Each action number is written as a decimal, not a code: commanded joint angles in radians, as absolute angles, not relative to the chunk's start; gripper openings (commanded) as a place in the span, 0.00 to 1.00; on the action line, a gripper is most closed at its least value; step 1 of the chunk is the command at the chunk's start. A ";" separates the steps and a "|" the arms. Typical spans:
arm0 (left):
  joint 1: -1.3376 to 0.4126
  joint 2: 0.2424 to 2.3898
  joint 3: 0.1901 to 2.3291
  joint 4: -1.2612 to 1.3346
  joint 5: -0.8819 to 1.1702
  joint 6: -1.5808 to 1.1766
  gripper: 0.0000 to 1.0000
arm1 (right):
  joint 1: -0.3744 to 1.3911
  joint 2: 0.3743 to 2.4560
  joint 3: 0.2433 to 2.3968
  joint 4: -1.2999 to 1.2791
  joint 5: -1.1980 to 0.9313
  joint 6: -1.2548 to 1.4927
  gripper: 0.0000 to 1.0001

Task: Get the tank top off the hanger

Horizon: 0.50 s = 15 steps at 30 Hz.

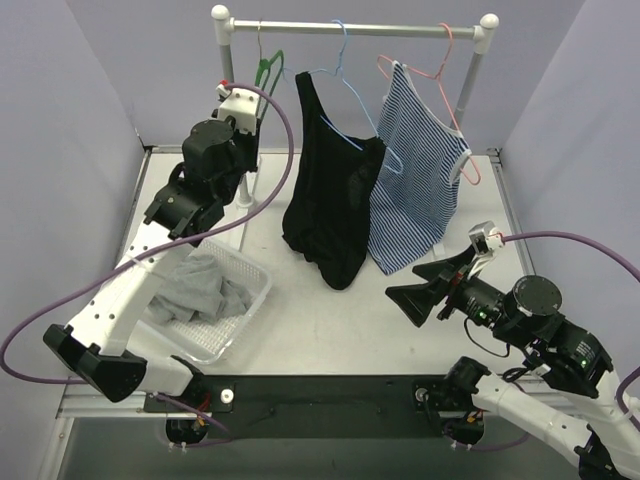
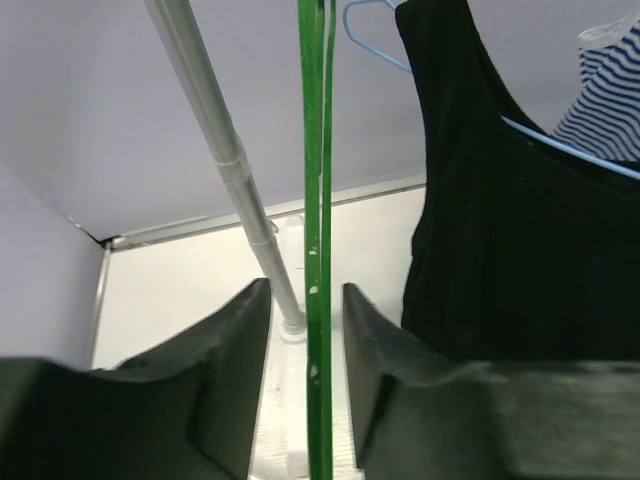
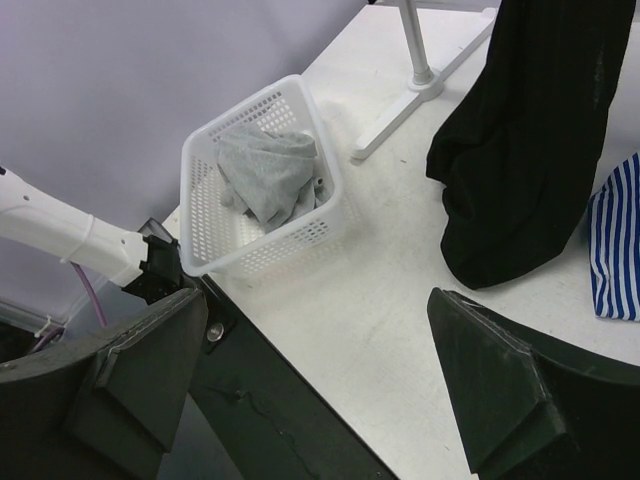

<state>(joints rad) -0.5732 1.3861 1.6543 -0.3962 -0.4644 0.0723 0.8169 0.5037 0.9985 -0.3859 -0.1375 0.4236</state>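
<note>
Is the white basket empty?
No, it is not empty. A crumpled grey garment lies inside the basket.

A robot lab's test cell, not a home: plain pale-lilac partition walls (image 1: 80, 80) box in a white tabletop (image 1: 330, 325) — a black base plate (image 1: 320, 402) anchors a white-and-black left robot arm (image 1: 120, 303) and its matching right robot arm (image 1: 530, 405), and a white pipe clothes rail (image 1: 350, 28) stands on the table.

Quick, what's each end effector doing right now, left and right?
Left end effector: open around the green hanger, not clamping it.
Right end effector: open, empty.
</note>
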 commanded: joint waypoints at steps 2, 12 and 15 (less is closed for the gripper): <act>-0.569 1.255 1.530 -0.312 -0.426 0.077 0.60 | 0.815 0.560 1.037 -0.341 -0.146 0.408 1.00; -0.574 0.944 1.222 -0.399 -0.218 0.028 0.97 | 0.810 0.809 1.297 -0.377 0.161 0.098 1.00; -0.577 0.841 1.099 -0.402 -0.051 0.005 0.97 | 0.802 0.915 1.396 -0.348 0.213 0.037 1.00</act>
<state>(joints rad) -0.5735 0.9520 1.2148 -0.3923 -0.2665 0.0452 0.8165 0.8062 1.2835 -0.4072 0.0631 0.1795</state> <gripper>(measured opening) 0.972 0.999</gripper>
